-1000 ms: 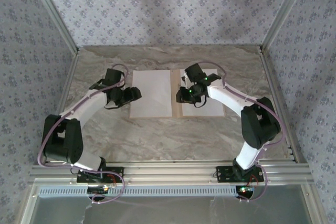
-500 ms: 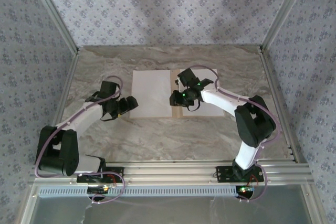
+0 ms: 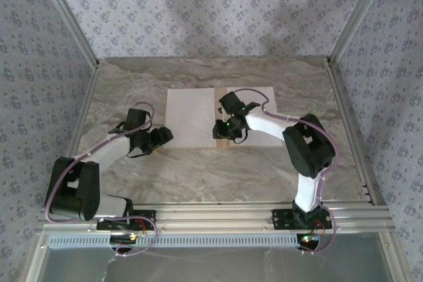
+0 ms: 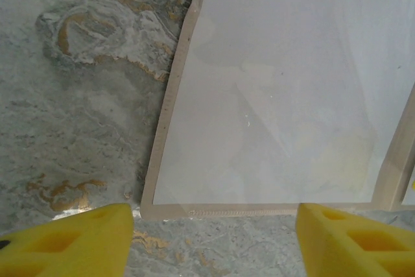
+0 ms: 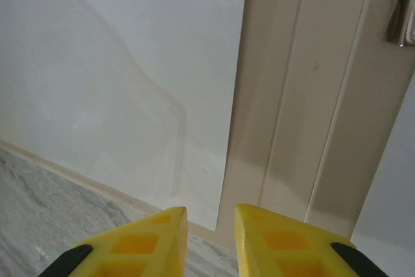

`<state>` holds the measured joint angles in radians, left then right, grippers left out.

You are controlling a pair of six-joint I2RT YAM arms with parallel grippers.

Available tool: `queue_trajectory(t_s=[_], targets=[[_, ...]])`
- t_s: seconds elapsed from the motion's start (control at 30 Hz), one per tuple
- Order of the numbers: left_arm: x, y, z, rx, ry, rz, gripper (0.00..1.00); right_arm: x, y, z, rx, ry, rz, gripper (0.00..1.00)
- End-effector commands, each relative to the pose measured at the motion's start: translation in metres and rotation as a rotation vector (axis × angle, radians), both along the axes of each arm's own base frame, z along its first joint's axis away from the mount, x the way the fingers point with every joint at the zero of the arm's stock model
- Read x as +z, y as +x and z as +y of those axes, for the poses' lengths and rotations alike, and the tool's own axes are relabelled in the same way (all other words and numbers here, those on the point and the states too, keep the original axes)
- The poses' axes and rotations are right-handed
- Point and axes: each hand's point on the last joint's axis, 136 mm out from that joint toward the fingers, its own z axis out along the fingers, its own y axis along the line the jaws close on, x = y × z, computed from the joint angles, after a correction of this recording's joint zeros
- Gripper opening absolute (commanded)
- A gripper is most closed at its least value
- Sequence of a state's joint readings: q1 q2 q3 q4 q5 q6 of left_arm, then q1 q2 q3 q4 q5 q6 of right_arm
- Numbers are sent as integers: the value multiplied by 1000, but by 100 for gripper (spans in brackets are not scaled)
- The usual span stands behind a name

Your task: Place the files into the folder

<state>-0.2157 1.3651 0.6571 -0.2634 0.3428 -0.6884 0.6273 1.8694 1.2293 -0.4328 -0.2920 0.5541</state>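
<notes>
a: marble table [image 3: 198,170], folder [image 5: 292,115] open flat at centre, left file [image 3: 190,117] and right file [image 3: 264,96] on its covers?
b: yep. left gripper [image 4: 214,215] spread wide, empty, at left file's near edge. right gripper [image 5: 211,215] narrow gap, nothing pinched, over spine's near end.
a: vs earlier?
b: left backed nearward off the file, right slid left.

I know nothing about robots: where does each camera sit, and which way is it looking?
Top external: fixed above and behind the arms, looking down on the table, the open folder and both arms, bases nearest.
Left wrist: on the left arm, facing the folder's near left corner; the left gripper shows, jaws wide apart.
Right wrist: on the right arm, facing the folder's spine; the right gripper shows, jaws close together.
Shared: both wrist views show the white sheet on the folder's left half.
</notes>
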Motion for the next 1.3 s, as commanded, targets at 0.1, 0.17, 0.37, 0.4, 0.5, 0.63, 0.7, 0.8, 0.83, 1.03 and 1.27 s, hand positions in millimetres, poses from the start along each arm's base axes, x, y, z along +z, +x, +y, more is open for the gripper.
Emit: queue_trajectory(t_s=[0.1, 0.17, 0.37, 0.4, 0.5, 0.63, 0.7, 0.8, 0.83, 1.03, 1.27], targets=[[-2, 2, -3, -11, -23, -5, 62, -7, 5, 1, -15, -30, -8, 26], [-4, 0, -2, -15, -15, 3, 63, -10, 5, 0, -16, -34, -1, 26], [-10, -4, -1, -18, -7, 21, 62, -18, 3, 1, -14, -43, 11, 26], [-11, -4, -1, -17, -9, 21, 61, -19, 3, 1, -14, -46, 13, 26], [-13, -5, -2, -19, -13, 28, 58, -24, 1, -1, -14, -57, 22, 25], [-16, -6, -2, -19, -14, 35, 57, -30, -1, -2, -17, -64, 32, 25], [-18, -7, -3, -19, -17, 40, 56, -32, -2, -3, -19, -66, 35, 25], [-20, -6, -4, -20, -25, 42, 55, -35, -3, -4, -19, -71, 40, 25], [-20, -6, -5, -21, -32, 42, 55, -36, -3, -4, -20, -73, 42, 25], [-19, -3, -9, -28, -55, 32, 50, -45, -6, -7, -23, -86, 57, 24], [-16, 0, -12, -35, -73, 11, 45, -52, -8, -7, -21, -88, 68, 22]])
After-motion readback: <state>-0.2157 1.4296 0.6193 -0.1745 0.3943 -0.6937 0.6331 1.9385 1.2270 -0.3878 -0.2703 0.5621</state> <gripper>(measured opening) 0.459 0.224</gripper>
